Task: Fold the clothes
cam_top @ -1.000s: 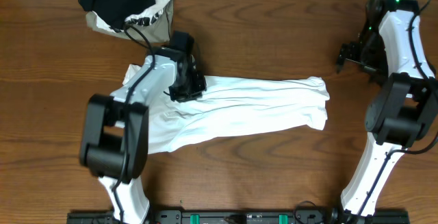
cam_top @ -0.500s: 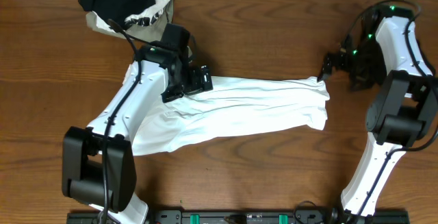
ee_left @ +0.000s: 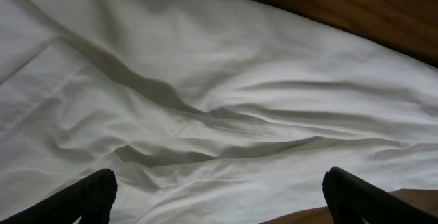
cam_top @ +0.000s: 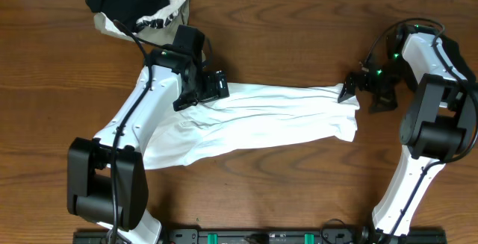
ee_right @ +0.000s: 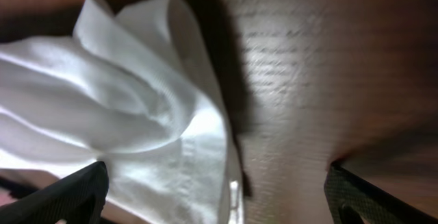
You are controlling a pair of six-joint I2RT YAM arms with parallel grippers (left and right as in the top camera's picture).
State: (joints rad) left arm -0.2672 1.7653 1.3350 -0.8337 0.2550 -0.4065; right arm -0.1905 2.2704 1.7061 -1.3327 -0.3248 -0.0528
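A large white T-shirt lies crumpled lengthwise across the middle of the wooden table. My left gripper hovers open over the shirt's upper left part; in the left wrist view its fingers stand wide apart above rumpled white cloth, holding nothing. My right gripper is open at the shirt's upper right corner. In the right wrist view that corner lies between the spread fingertips, loose.
A heap of other clothes, black on top with white printed and olive-grey pieces under it, sits at the back left. Both arm bases stand at the front edge of the table.
My left gripper let go of the shirt, opened and rose a little. My right arm swung left from the far right edge down to the shirt's upper right corner.
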